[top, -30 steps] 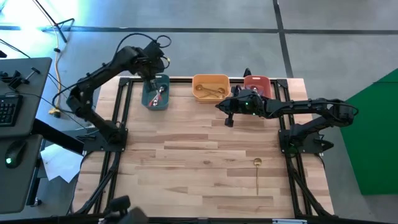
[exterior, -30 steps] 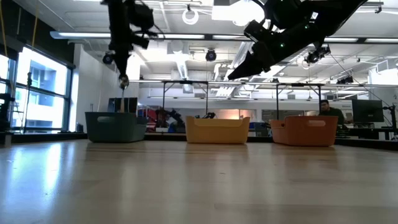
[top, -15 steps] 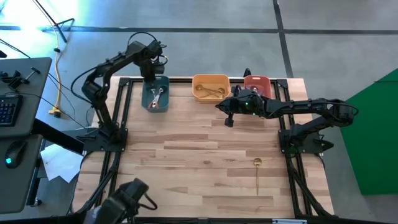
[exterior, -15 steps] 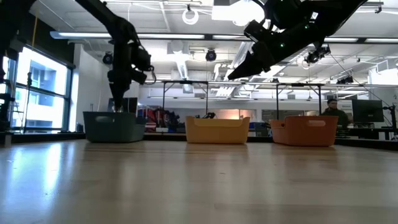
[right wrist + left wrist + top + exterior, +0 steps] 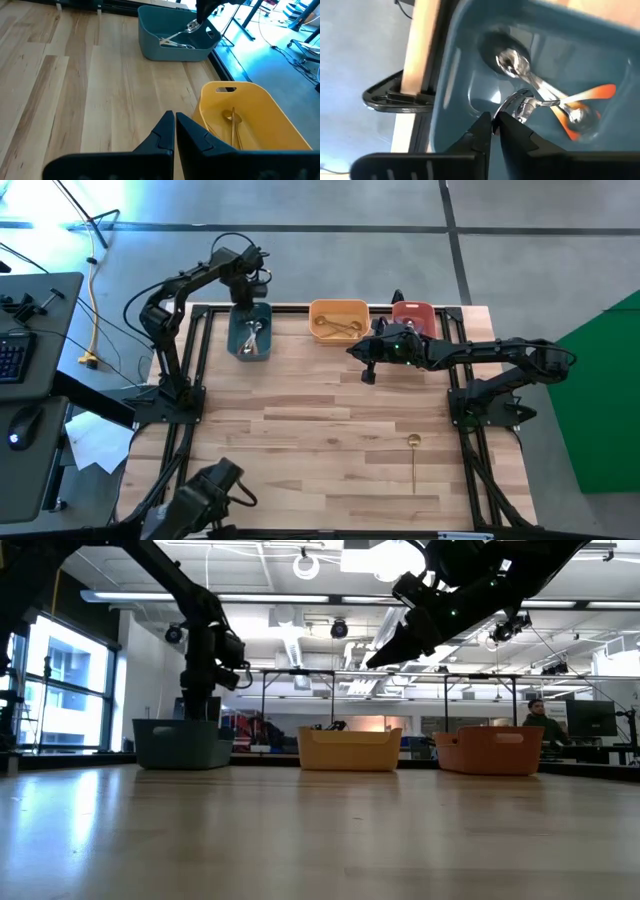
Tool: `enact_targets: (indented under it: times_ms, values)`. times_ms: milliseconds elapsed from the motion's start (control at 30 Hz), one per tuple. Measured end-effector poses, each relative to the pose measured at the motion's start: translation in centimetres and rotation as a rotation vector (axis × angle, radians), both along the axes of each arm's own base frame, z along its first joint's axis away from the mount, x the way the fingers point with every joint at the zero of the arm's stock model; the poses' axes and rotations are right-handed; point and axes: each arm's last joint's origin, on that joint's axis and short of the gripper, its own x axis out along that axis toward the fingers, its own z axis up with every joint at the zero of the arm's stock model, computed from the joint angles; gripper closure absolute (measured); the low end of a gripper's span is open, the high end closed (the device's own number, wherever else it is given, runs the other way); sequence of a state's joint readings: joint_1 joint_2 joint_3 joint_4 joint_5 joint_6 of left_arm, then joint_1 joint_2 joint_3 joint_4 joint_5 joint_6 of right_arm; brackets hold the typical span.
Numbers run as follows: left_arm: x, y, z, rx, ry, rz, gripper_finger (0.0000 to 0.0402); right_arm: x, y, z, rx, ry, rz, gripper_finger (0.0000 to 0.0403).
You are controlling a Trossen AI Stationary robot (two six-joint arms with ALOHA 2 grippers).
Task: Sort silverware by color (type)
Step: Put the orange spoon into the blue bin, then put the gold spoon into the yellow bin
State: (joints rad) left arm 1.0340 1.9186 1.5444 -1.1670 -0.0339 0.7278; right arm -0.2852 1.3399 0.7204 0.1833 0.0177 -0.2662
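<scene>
The wooden table (image 5: 300,420) bears teal (image 5: 250,335), orange (image 5: 337,320), seemingly red (image 5: 413,314) bins, and a gold spoon (image 5: 413,460).

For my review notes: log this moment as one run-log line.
left tool: shut, down in teal bin over silverware | right tool: shut, hovering near orange bin | gold utensil alone on table

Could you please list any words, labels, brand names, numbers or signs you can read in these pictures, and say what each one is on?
None: no legible text shows in any view.
The teal plastic bin, yellow-orange plastic bin and red plastic bin bear no labels.
The dark keyboard beside the table has keys too small to read.
</scene>
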Motion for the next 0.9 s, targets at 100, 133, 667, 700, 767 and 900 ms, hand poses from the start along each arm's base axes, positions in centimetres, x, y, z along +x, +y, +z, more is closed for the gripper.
enact_targets:
  times_ms: [100,133,667,700,767,900]
  values:
    - [0.0,0.2,0.0,0.02,-0.013,0.026,0.0358,0.0,0.0,0.0,0.003,-0.001,-0.001,0.0403]
    - [-0.1,0.2,0.0,0.017,-0.01,0.036,0.0351,0.0,0.0,0.0,0.003,-0.001,-0.001,0.0403]
    - [2.0,-4.9,6.2,0.317,-0.244,0.017,0.0396,-1.3,0.4,-0.7,0.043,0.129,-0.239,0.0403]
    - [2.3,-5.7,6.7,0.37,-0.298,0.0,0.0395,-1.5,0.8,-0.8,0.049,0.151,-0.264,0.0403]
    - [2.5,-7.3,7.4,0.466,-0.402,-0.02,0.0396,-1.8,1.6,-1.0,0.066,0.196,-0.298,0.0403]
    - [2.6,-10.5,7.8,0.617,-0.648,-0.005,0.0401,-2.7,3.4,-1.9,0.19,0.28,-0.375,0.0403]
